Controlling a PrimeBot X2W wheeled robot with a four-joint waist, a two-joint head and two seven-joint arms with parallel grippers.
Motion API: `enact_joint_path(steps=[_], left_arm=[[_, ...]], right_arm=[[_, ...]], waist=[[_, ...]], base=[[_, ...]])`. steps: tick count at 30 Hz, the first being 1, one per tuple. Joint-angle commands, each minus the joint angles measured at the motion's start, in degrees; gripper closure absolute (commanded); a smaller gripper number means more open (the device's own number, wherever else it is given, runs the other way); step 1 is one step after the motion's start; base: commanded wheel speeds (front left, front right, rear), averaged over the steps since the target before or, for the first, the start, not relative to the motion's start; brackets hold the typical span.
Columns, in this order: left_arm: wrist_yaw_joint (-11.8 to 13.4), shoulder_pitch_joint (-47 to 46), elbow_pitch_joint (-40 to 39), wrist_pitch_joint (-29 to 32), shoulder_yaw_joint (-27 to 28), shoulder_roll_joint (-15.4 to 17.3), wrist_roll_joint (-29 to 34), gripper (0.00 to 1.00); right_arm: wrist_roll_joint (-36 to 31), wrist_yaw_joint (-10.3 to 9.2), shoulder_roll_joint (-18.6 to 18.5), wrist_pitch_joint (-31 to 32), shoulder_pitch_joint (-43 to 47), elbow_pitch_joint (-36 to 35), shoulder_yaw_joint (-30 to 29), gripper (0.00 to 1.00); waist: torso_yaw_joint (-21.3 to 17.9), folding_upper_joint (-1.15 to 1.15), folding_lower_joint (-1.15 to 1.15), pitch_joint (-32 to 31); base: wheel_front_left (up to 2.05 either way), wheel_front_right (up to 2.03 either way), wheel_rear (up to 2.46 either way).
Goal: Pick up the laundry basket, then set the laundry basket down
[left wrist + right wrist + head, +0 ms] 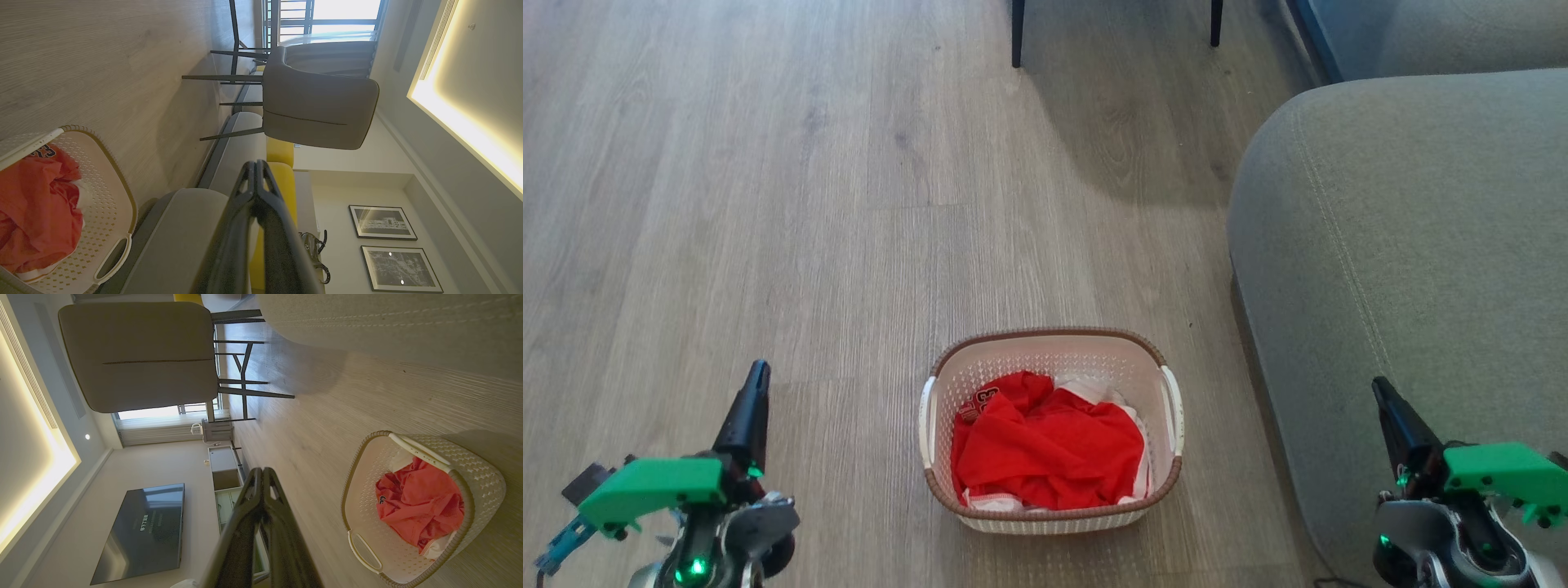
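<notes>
Sitting on floor, laundry basket [1054, 359] w/ red shirt [1049, 449] inside

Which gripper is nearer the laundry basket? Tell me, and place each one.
Left, seemingly by a little. The left gripper, shut, is left of the laundry basket; the right gripper, shut, is farther off on its right, by the grey sofa. Neither touches it.

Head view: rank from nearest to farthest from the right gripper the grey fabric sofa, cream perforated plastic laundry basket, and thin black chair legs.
1. The grey fabric sofa, close beside the right gripper.
2. The laundry basket, on the floor to its left.
3. The black chair legs, far ahead.
</notes>
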Motion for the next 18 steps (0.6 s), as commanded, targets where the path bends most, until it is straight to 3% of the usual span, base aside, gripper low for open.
enact_joint_path(steps=[1, 18], left_arm=[[-0.38, -2.73, -1.74, 0.35, 2.07, 0.26, 0.08, 1.00], [-0.38, -2.73, -1.75, 0.38, 2.11, 0.23, 0.12, 1.00]], right_arm=[[-0.39, -0.02, -0.59, 0.34, -2.76, -2.05, 0.92, 1.00], [-0.55, -0.02, -0.46, 0.49, -2.77, -2.04, 0.73, 1.00]], waist=[[0.00, 0.00, 0.00, 0.00], [0.00, 0.00, 0.00, 0.00]], base=[[0.00, 0.00, 0.00], [0.00, 0.00, 0.00]])
